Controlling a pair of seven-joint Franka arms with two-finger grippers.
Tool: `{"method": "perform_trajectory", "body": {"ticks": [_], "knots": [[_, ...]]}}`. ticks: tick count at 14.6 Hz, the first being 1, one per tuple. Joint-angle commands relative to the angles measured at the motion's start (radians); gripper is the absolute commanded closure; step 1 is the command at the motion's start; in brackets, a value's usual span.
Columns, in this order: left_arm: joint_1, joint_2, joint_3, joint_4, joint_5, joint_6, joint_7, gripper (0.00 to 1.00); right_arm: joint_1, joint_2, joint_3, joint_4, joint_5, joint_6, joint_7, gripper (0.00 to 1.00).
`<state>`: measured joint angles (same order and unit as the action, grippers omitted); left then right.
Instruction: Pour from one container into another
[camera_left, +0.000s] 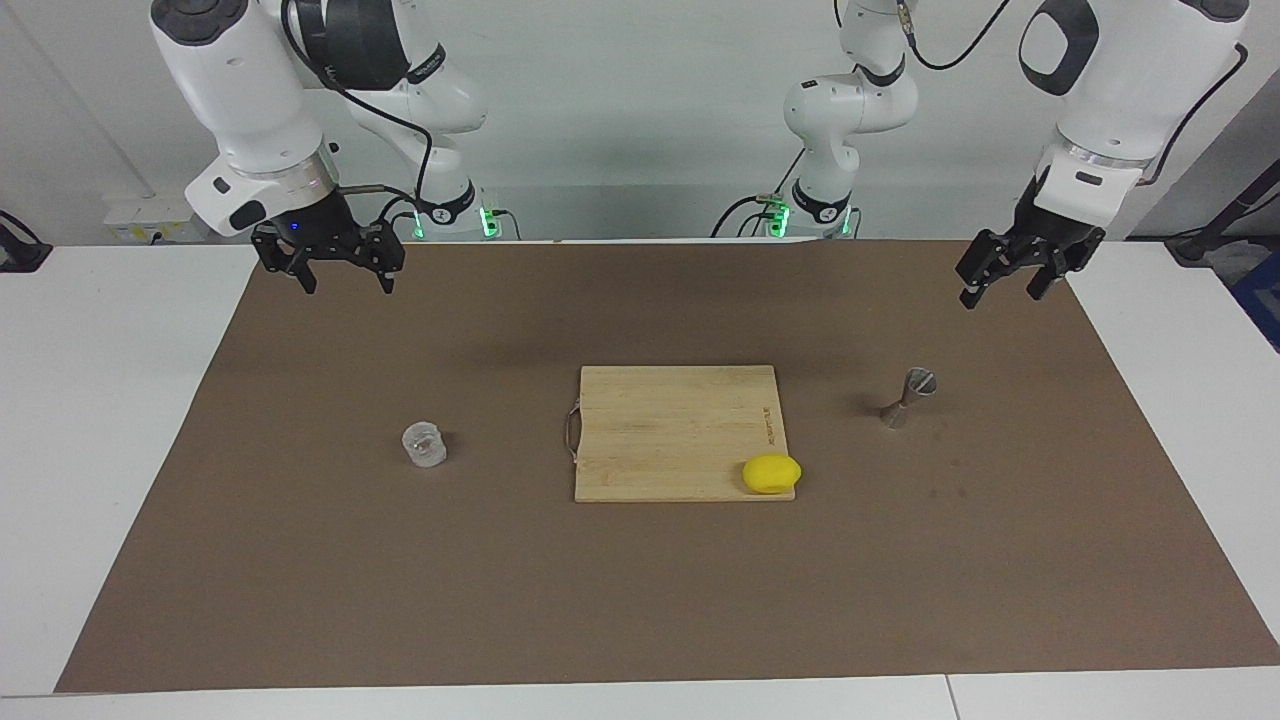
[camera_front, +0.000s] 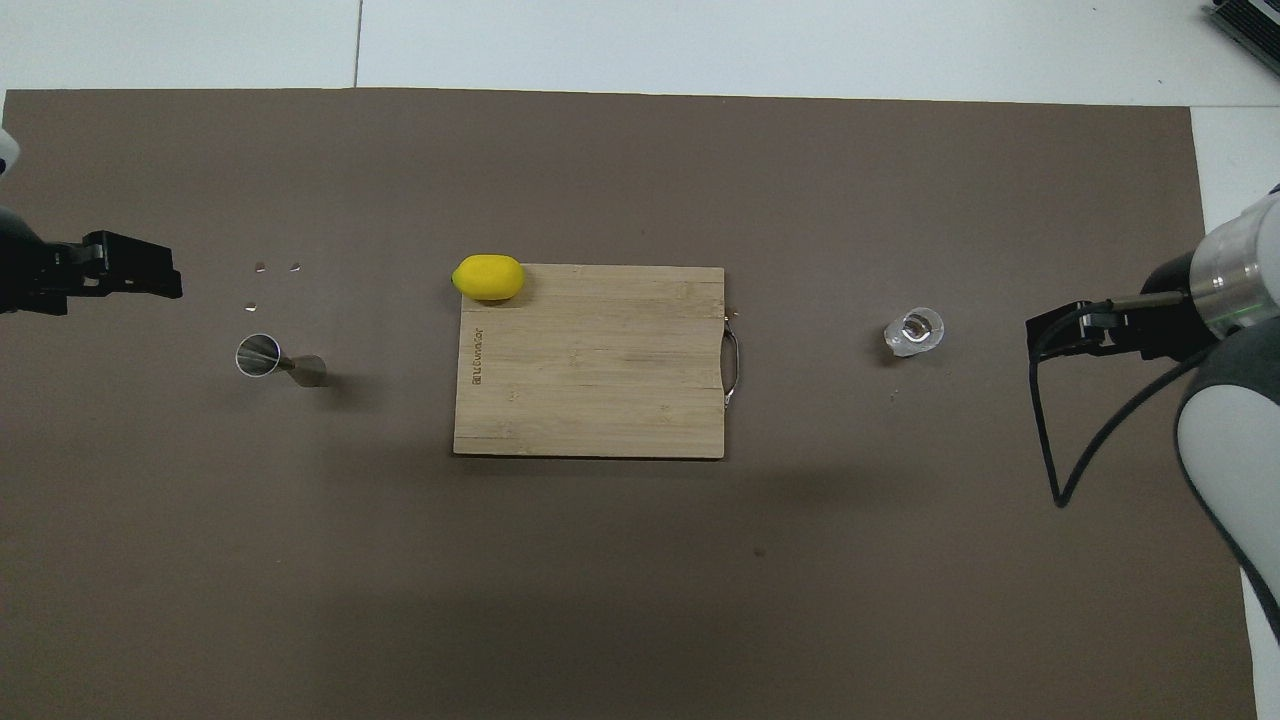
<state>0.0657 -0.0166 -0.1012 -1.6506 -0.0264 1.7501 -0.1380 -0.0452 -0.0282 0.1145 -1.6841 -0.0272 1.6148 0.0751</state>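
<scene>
The clear glass tumbler (camera_left: 424, 443) stands upright on the brown mat toward the right arm's end; it also shows in the overhead view (camera_front: 914, 332). The grey metal jigger (camera_left: 908, 397) stands upright on the mat toward the left arm's end and shows in the overhead view too (camera_front: 278, 360). My right gripper (camera_left: 347, 285) (camera_front: 1040, 335) is open and empty, raised over the mat at the right arm's end, apart from the tumbler. My left gripper (camera_left: 1002, 290) (camera_front: 165, 280) is open and empty, raised over the mat at the left arm's end, apart from the jigger.
A wooden cutting board (camera_left: 670, 420) with a metal handle lies at the mat's middle, between tumbler and jigger. A yellow lemon (camera_left: 771, 473) rests on the board's corner farthest from the robots, toward the left arm's end. A few small bits (camera_front: 270, 268) lie beside the jigger.
</scene>
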Motion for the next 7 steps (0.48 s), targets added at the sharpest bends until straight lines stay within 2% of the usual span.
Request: {"method": "perform_trajectory", "body": {"ticks": [1,7], "knots": [[0.014,-0.011,-0.003,-0.029,-0.007,0.038,-0.008,0.00,-0.004,-0.019,0.004,-0.022,-0.008,0.014,0.038,0.03],[0.040,-0.002,-0.003,-0.057,-0.007,0.094,-0.003,0.00,-0.001,-0.021,0.004,-0.029,-0.022,0.040,0.046,0.01]]}}
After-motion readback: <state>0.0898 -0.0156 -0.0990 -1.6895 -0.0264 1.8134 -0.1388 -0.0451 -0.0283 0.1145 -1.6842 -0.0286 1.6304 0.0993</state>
